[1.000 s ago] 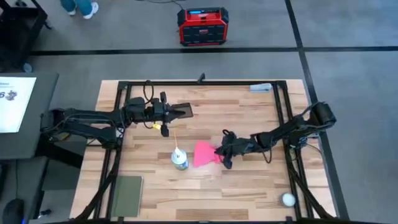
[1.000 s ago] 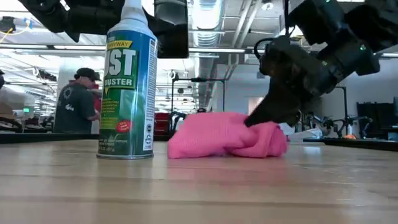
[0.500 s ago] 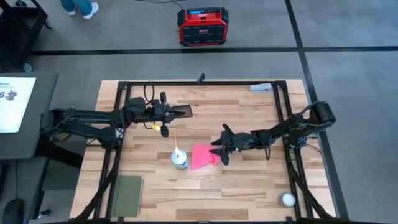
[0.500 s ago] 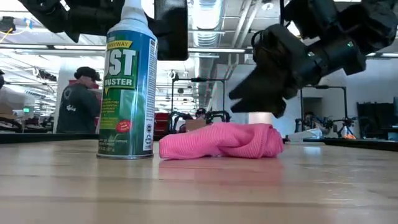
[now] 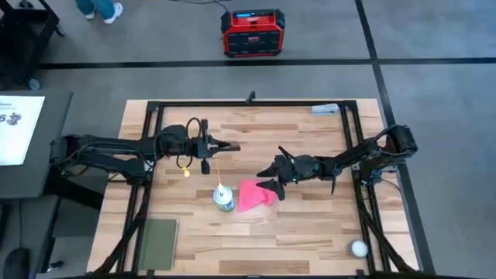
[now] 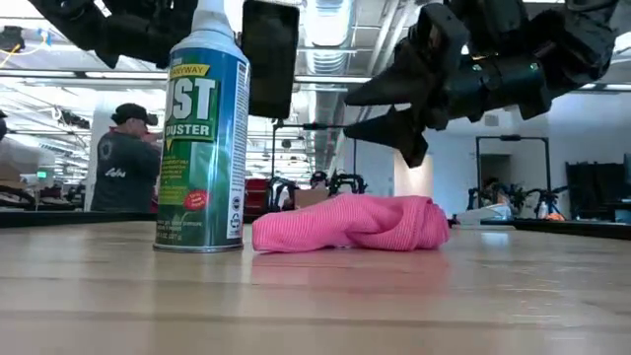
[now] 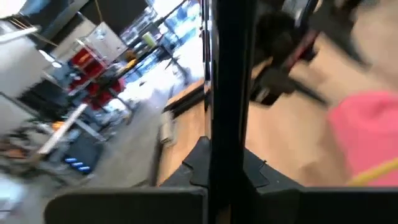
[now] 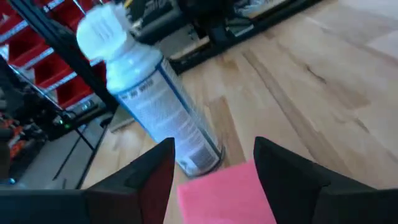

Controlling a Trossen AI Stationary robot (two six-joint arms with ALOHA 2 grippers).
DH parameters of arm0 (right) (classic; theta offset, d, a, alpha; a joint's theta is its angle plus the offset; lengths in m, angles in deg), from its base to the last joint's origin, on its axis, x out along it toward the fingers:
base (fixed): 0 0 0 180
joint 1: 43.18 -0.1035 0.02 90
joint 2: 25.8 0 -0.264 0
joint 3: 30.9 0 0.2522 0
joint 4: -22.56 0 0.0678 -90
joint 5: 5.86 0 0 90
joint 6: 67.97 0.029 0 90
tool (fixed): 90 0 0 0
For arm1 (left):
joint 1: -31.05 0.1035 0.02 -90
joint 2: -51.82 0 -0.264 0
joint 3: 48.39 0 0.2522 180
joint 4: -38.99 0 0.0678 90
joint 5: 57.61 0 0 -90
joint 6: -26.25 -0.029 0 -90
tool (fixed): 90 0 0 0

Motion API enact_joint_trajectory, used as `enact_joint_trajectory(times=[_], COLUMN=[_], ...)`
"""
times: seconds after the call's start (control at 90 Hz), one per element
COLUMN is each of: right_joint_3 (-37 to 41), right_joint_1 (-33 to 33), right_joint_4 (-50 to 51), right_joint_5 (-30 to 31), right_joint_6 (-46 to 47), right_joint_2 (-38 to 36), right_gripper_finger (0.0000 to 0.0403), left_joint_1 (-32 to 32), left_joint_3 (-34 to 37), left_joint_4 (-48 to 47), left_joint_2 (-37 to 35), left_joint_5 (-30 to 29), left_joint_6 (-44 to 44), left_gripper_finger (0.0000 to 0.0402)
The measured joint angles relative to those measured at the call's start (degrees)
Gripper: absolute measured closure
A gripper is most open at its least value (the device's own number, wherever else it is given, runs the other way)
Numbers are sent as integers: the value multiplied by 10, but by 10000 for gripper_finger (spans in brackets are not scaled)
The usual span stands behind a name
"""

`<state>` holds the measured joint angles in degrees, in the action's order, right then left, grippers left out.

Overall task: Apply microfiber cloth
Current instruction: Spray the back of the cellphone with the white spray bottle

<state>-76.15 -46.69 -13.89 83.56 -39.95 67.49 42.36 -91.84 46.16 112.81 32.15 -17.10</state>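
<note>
Your right pincer (image 5: 269,177) hangs above the table (image 5: 310,225) with both fingers spread wide and empty, just over the far edge of the microfiber cloth (image 5: 251,196). That cloth lies bunched mid-table, just beside the duster can (image 5: 224,199). Your left pincer (image 5: 225,146) grips a black phone (image 6: 269,57) in the air behind the can. Bare wood lies along the near edge between a green book and a pale ball.

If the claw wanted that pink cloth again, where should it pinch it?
Probably the raised, bunched end of the microfiber cloth, coming down from above. That end, farthest from the duster can, stands up in folds, so the fingers have fabric to close on; the end by the can lies flatter and the can crowds it. The open right claw hangs just over the cloth.
</note>
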Motion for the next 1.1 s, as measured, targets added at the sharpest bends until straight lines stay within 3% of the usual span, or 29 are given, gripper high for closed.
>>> enact_joint_trajectory(times=[0.233,0.378,0.622,0.989,1.1], right_joint_3=[0,0,0,-45,-81], right_joint_1=[49,100,181,220,220], right_joint_4=[-47,-100,-169,-153,-125], right_joint_5=[-50,-121,-239,-320,-338], right_joint_6=[5,43,102,122,122], right_joint_2=[0,0,0,0,0], right_gripper_finger=[196,196,196,196,196], left_joint_1=[0,-11,-50,-165,-190], left_joint_3=[-38,-76,-93,-93,-93], left_joint_4=[-55,-76,-82,-59,-39], left_joint_2=[0,0,-1,36,56], left_joint_5=[-130,-255,-391,-461,-482], left_joint_6=[-158,-274,-461,-654,-670], left_gripper_finger=[402,402,402,402,402])
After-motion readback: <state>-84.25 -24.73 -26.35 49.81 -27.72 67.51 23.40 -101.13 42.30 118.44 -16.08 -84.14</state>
